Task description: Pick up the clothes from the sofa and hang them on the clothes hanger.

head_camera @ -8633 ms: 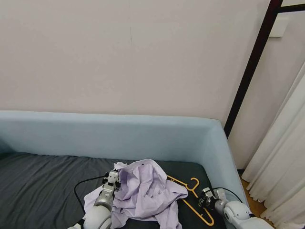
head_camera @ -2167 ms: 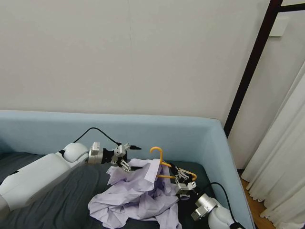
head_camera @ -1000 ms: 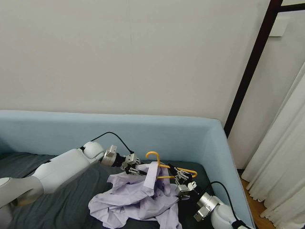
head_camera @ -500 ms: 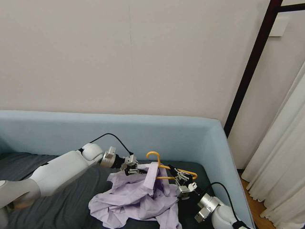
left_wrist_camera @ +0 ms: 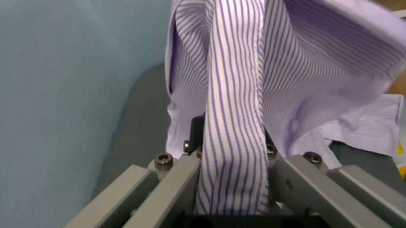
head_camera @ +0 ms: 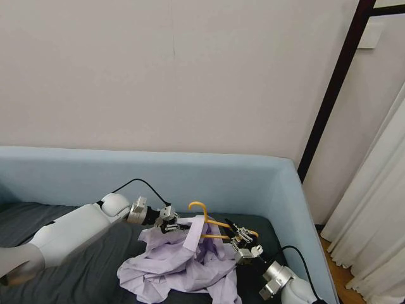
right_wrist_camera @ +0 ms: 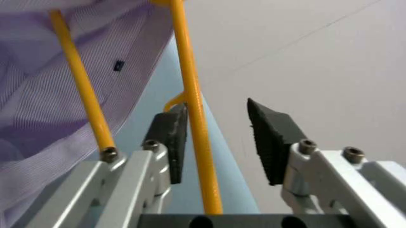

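A lilac striped shirt lies crumpled on the sofa's dark seat. My left gripper reaches in from the left and is shut on a raised fold of the shirt, which runs between its fingers. A yellow hanger is lifted over the shirt, with its hook up and one end inside the cloth. My right gripper is at the hanger's other end. In the right wrist view a hanger bar lies against one pad, with a gap to the other pad; the gripper is open.
The sofa's pale blue backrest runs behind the work and its arm closes the right side. A black post and white curtains stand further right. The seat to the left is bare.
The shirt and hanger lay flat at first; both now stand lifted. In the last half second my left gripper drew the fold leftward and the hanger's hook shifted left with it.
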`<state>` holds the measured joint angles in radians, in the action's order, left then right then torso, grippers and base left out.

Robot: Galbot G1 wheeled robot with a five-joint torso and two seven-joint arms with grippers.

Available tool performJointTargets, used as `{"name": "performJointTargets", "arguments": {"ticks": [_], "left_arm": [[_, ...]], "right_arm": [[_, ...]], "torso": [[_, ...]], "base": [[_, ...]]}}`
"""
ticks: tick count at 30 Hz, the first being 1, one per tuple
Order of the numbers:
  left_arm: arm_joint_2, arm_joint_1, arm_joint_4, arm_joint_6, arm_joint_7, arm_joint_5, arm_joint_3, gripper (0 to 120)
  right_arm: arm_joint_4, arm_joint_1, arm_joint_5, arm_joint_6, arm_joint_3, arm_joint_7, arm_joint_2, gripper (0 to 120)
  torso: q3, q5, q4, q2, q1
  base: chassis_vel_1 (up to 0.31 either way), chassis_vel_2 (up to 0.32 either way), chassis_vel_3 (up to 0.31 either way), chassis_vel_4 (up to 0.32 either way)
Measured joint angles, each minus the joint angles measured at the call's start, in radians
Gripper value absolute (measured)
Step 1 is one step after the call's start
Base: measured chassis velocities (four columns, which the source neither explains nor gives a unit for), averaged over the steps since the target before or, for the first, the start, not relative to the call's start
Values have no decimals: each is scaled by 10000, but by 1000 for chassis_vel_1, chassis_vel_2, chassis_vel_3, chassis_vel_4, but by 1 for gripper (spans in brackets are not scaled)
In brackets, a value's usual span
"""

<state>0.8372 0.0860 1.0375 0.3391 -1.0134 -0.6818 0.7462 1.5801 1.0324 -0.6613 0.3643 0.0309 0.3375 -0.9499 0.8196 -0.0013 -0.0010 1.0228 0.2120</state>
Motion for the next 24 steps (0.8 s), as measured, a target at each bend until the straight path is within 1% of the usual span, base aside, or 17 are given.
{"name": "performJointTargets", "arguments": {"ticks": [1,3,4,5,7,9,10,14,15,16,17,18,21,22,23,24], "left_arm": [[28,36,-32,9,-5,10,-61,1],[40,97,-162,39,-4,23,-248,1],[40,97,-162,39,-4,23,-248,1],[50,125,-202,52,-9,23,-304,1],[76,187,-314,94,-22,26,-430,1],[102,242,-383,118,-22,25,-578,1],[102,242,-383,118,-22,25,-578,1],[97,305,-396,122,-17,13,-715,1],[97,305,-396,122,-17,13,-715,1],[81,320,-361,122,-8,-5,-743,1],[65,328,-336,121,-1,-18,-758,1],[65,328,-336,121,-1,-18,-758,1],[-29,372,-151,97,34,-108,-783,1],[-57,389,-90,87,45,-135,-783,1],[-57,389,-90,87,45,-135,-783,1],[-106,413,3,73,60,-174,-783,1]], "right_arm": [[174,116,123,5,-33,5,34,45],[567,476,466,-2,-174,29,199,54],[567,476,466,-2,-174,29,199,54],[777,684,623,20,-228,95,280,58],[1107,1179,968,216,-392,308,395,66],[1286,1598,1186,383,-588,353,455,77],[1286,1598,1186,383,-588,353,455,77],[1364,2272,2262,373,-656,202,516,93],[1364,2272,2262,373,-656,202,516,93],[1273,2370,2836,264,-519,130,500,98],[1190,2397,3228,181,-408,67,482,99],[1190,2397,3228,181,-408,67,482,99],[737,2139,5863,-739,357,-406,278,100],[594,1959,6552,-985,564,-490,172,100],[594,1959,6552,-985,564,-490,172,100],[445,1739,7377,-1243,803,-642,46,100]], "torso": [[-1,6,-2,0,0],[-1,6,-2,-1,0],[-1,6,-2,-1,0],[-1,5,-2,0,0],[0,4,-1,0,0],[-1,5,-3,0,0],[-1,5,-3,0,0],[-1,6,-5,0,0],[-1,6,-5,0,0],[-1,4,-3,0,0],[-1,5,-3,0,0],[-1,5,-3,0,0],[-1,3,-3,0,-1],[-1,5,-3,0,-1],[-1,5,-3,0,-1],[0,6,0,0,0]], "base": [[0,0,0,0],[0,0,0,0],[0,0,0,0],[0,0,0,0],[0,0,0,0],[0,0,0,0],[0,0,0,0],[0,0,0,0],[0,0,0,0],[0,0,0,0],[0,0,0,0],[0,0,0,0],[0,0,0,0],[0,0,0,0],[0,0,0,0],[0,0,0,0]]}}
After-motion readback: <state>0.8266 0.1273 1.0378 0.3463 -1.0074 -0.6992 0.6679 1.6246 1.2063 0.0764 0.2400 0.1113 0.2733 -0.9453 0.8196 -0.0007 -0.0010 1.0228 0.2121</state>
